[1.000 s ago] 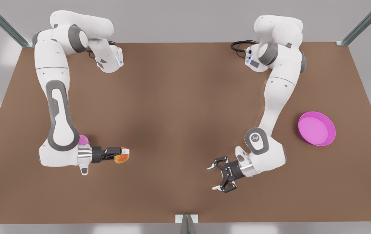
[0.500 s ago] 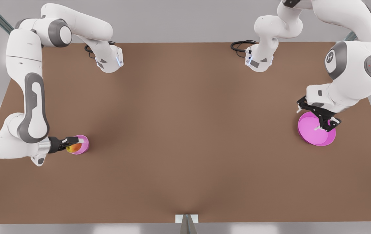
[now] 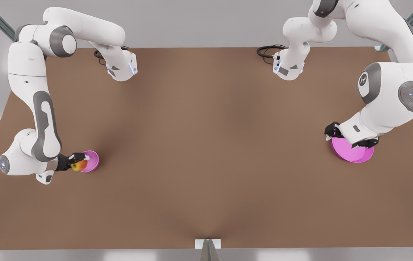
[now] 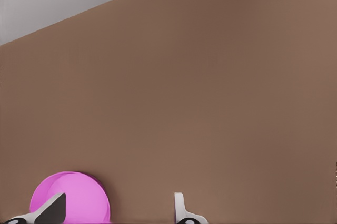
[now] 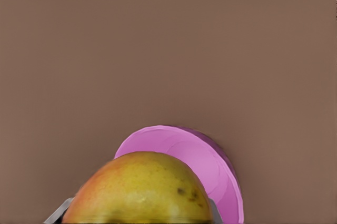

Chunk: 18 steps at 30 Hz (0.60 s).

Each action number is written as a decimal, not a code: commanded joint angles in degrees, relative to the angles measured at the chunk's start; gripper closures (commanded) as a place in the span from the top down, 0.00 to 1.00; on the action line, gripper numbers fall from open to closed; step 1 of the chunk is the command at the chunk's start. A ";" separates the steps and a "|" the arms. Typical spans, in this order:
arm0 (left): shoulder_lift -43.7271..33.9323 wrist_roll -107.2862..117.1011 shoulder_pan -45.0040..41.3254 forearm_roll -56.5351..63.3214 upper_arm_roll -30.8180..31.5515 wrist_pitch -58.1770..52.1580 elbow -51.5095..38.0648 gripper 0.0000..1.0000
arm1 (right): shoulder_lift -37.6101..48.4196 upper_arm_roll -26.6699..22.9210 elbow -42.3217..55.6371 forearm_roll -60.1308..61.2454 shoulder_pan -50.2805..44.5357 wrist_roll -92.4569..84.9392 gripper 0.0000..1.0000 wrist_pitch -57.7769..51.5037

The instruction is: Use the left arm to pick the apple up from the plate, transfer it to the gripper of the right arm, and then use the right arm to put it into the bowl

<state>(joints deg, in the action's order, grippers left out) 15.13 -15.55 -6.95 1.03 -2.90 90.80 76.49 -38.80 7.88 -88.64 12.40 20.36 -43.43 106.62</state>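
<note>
The yellow-orange apple [image 3: 80,165] [image 5: 141,190] is held in my right gripper [image 3: 76,161] [image 5: 138,216], which is shut on it at the front view's left. It hangs at the left edge of the small pink bowl [image 3: 92,161] [image 5: 212,170], partly over the rim. On the front view's right, my left gripper [image 3: 349,138] [image 4: 116,214] hovers high over the magenta plate [image 3: 353,154] [image 4: 79,199]. Its fingers [image 4: 180,208] are spread open with nothing between them. The white wrist hides most of that gripper in the front view.
The brown table [image 3: 206,145] stretches wide between the two arms. Black cables [image 3: 266,52] lie by the arm base at the back. A small bracket [image 3: 207,244] sits at the table's front edge.
My right arm carried the apple from nearer the middle back to the bowl's edge. My left arm swung from the table's centre to the plate, then dropped lower over it.
</note>
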 commanded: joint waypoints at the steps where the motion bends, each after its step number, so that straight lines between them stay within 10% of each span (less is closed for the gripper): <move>1: -0.01 28.73 0.01 0.03 0.00 0.17 -0.03 1.00 | 0.13 0.03 -0.04 -0.09 0.11 -11.33 0.95 2.46; 10: 0.25 29.61 -0.34 0.11 0.00 0.26 -0.20 1.00 | 11.36 0.21 24.57 -17.12 -9.71 11.67 1.00 -19.95; 18: 1.57 22.75 -0.52 0.03 0.35 0.96 -0.29 1.00 | 21.66 3.72 21.41 -17.32 -13.51 42.73 1.00 -27.25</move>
<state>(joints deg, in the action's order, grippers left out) 16.53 2.07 -7.49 1.07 -2.57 91.64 76.24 -16.84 11.34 -67.68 -4.53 5.98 -30.40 84.79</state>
